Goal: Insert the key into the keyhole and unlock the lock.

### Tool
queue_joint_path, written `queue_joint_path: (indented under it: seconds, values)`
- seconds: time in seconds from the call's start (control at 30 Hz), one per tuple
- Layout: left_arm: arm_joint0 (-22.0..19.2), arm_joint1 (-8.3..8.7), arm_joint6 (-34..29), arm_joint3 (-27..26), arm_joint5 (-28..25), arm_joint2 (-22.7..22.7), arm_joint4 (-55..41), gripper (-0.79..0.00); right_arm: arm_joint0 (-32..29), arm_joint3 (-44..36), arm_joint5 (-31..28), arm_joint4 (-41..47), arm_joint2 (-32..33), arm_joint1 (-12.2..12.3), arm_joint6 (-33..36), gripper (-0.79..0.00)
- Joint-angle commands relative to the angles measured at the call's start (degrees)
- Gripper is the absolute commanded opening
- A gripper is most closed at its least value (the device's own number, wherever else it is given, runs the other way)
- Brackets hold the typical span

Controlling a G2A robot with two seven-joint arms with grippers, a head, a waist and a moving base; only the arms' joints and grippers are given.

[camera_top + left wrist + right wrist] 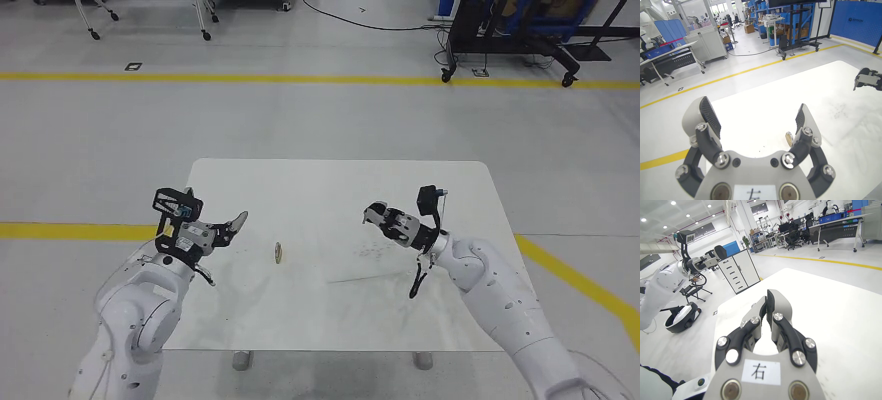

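A small brass lock stands on the white table, between the two arms. My left gripper hovers just left of it, open and empty. In the left wrist view the lock sits low beside one finger and is partly hidden by it, with the left gripper spread wide. My right gripper hangs over the table to the right of the lock, shut. Its pads press together at the right gripper tip. I cannot make out a key between them.
The right gripper shows far across the table in the left wrist view. Faint scuff marks lie on the tabletop near the right arm. The table's front edge runs close to both arms. Yellow floor lines and racks lie beyond.
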Motion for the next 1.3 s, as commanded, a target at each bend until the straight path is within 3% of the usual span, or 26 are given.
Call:
queue_joint_path:
  seconds: [0.0, 0.13, 0.23, 0.4, 0.5, 0.57, 0.8, 0.97, 1.1, 1.27]
  values:
    - [0.01, 0.00, 0.00, 0.00, 0.00, 0.00, -0.02, 0.000, -0.04, -0.03, -0.03, -0.07, 0.02, 0.01, -0.09, -0.785]
    - [0.22, 0.01, 0.84, 0.41, -0.56, 0.40, 0.23, 0.000, -0.04, -0.03, -0.03, -0.07, 0.02, 0.01, -0.09, -0.785]
    - [0.19, -0.39, 1.79, 3.22, -1.31, 1.43, -10.92, 0.000, -1.18, -0.35, -1.98, 4.96, -0.90, -0.33, -0.43, -0.785]
    - [-3.99, -0.77, -9.74, 5.60, -0.74, 2.13, -36.49, 0.000, -0.71, -1.09, -4.07, 26.87, -4.84, -1.46, 1.93, -0.785]
    - [-7.19, -0.89, -19.39, 7.18, 3.22, 2.04, -55.62, 0.000, 0.52, -0.50, -4.07, 37.33, -6.30, -1.53, 7.34, -0.785]
    - [-7.95, -0.85, -21.18, 7.52, 3.82, 1.75, -58.66, 0.000, 1.08, 0.20, -4.07, 42.46, -6.76, -1.30, 12.31, -0.785]
    - [-7.95, -0.85, -21.18, 7.52, 3.82, 1.75, -58.66, 0.000, 1.25, 0.30, -4.07, 42.73, -6.63, -1.22, 13.10, -0.785]
    - [-7.73, -1.68, -21.84, 9.12, 8.14, 5.70, -78.13, 0.000, 1.16, 0.10, -3.80, 42.85, -6.66, -1.25, 12.97, -0.785]
    - [-11.20, -2.47, -25.02, 14.44, 13.84, 8.49, -97.33, 0.000, 0.77, -1.98, -2.33, 47.98, -9.36, -2.44, 12.68, -0.785]
    - [-15.06, -2.48, -29.34, 19.99, 11.70, 11.19, -97.48, -0.009, 3.48, 0.94, -3.29, 57.24, -14.08, -4.73, 14.70, -0.785]
